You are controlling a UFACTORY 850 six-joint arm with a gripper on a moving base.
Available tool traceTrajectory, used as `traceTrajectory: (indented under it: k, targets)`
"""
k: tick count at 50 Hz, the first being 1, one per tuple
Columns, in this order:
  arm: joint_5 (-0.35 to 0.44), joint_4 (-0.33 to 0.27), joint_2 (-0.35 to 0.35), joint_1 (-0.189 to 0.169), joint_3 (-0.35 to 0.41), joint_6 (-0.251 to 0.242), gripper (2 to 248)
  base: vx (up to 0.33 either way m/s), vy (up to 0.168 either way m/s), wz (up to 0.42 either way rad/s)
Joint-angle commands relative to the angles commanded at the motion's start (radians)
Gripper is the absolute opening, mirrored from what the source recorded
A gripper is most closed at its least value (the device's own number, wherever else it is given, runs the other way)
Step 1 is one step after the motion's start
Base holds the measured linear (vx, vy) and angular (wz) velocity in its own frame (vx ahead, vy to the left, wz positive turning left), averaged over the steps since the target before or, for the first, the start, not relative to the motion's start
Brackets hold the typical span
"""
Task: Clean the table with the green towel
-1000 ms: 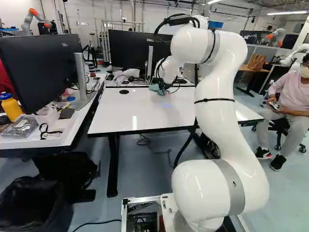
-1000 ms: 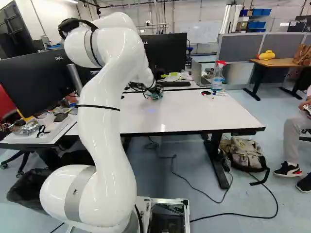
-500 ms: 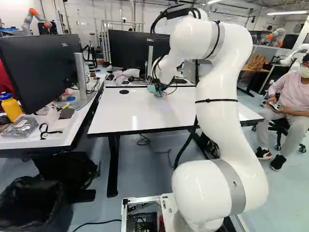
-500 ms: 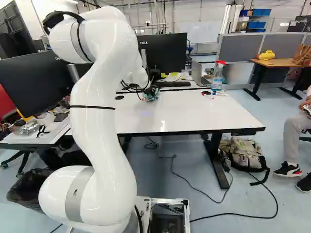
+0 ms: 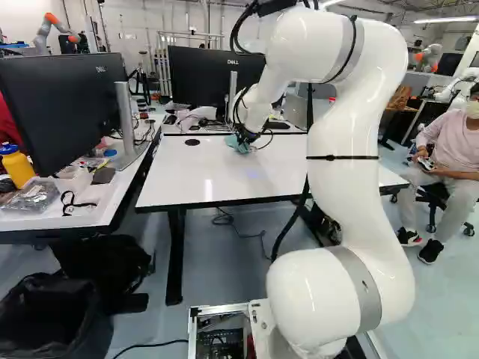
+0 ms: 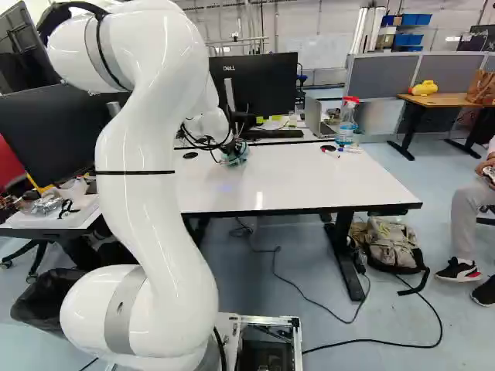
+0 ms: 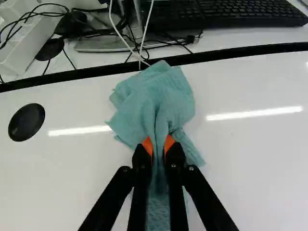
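At the far part of the white table (image 5: 224, 176), my gripper (image 5: 244, 137) points down with the green towel (image 5: 238, 145) under it. The right base view shows the towel (image 6: 236, 154) behind cables, on the same tabletop. In the wrist view my gripper (image 7: 160, 147) is shut on the towel (image 7: 161, 96), its orange pads pinching a fold from both sides. The bunched cloth spreads ahead of the fingers on the table (image 7: 255, 159), near its far edge, and a tail runs back between them.
Behind the table edge stand a monitor (image 6: 259, 81), a keyboard (image 7: 231, 13) and loose cables. A black grommet (image 7: 26, 122) lies in the tabletop. A spray bottle (image 6: 347, 122) and markers (image 6: 332, 152) are at the far right corner. A side desk (image 5: 60, 218) adjoins at the left.
The arm has swung left in the right base view and its elbow has shifted. The gripper, with the towel in it, has slid slightly along the far part of the table and back toward the base.
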Motion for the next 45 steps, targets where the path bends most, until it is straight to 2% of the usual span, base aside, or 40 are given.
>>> traceTrajectory:
  k: [15, 30, 45]
  targets:
    - [0.0, 0.0, 0.063, -0.003, 0.083, 0.0, 45, 0.0, 0.0, 0.0]
    - [0.0, 0.0, 0.12, -0.026, 0.157, 0.0, 45, 0.0, 0.0, 0.0]
    - [0.0, 0.0, 0.13, -0.031, 0.166, 0.0, 45, 0.0, 0.0, 0.0]
